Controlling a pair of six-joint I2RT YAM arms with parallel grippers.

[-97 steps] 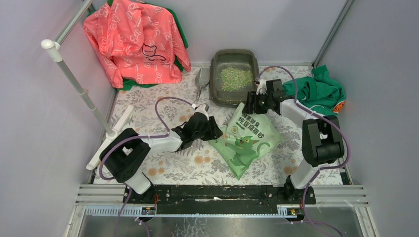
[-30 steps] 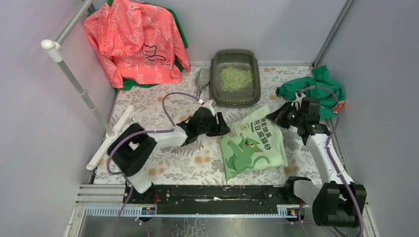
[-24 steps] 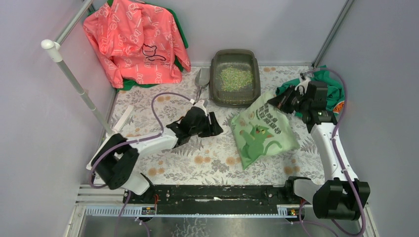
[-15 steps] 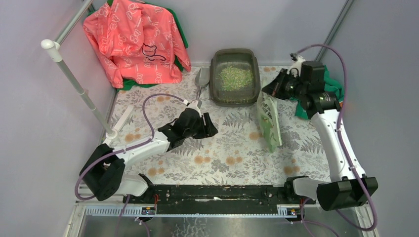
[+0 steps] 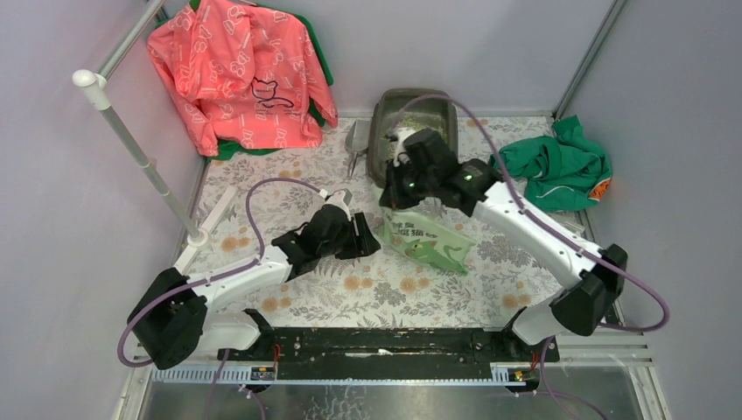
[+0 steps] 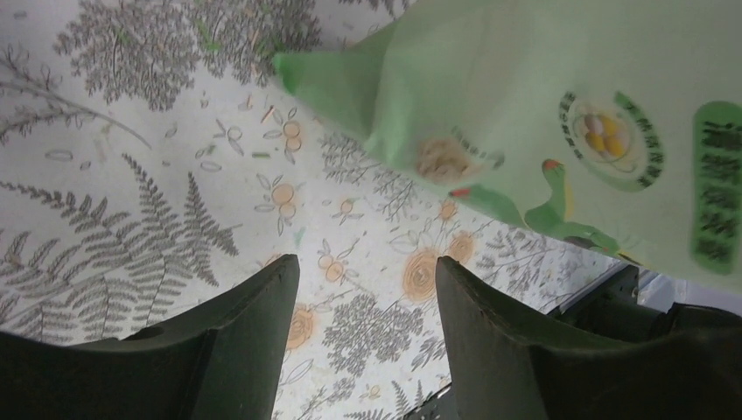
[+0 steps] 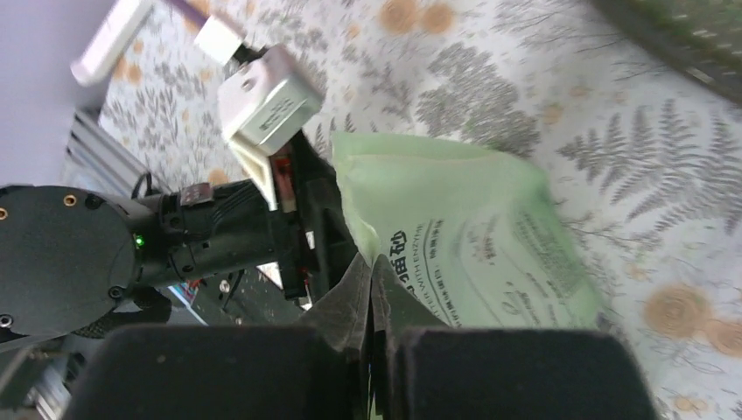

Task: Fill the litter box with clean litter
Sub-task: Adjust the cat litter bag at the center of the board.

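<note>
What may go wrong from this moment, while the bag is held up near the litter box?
1. The right gripper pinches only one edge of the bag, and its bulk hangs below, so it may slip out.
2. The bag appears to hang over the table, short of the litter box. Anything spilling now would probably miss it.
3. The open left gripper sits close beside the bag and could catch it.

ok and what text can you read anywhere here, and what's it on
"WITH ENZYM": on the bag, right wrist view; the rest is cut off.
"砂": large character on the bag, just above that line.
Other bag print: too blurred to read.
Jacket: patterns only, no words.
</note>
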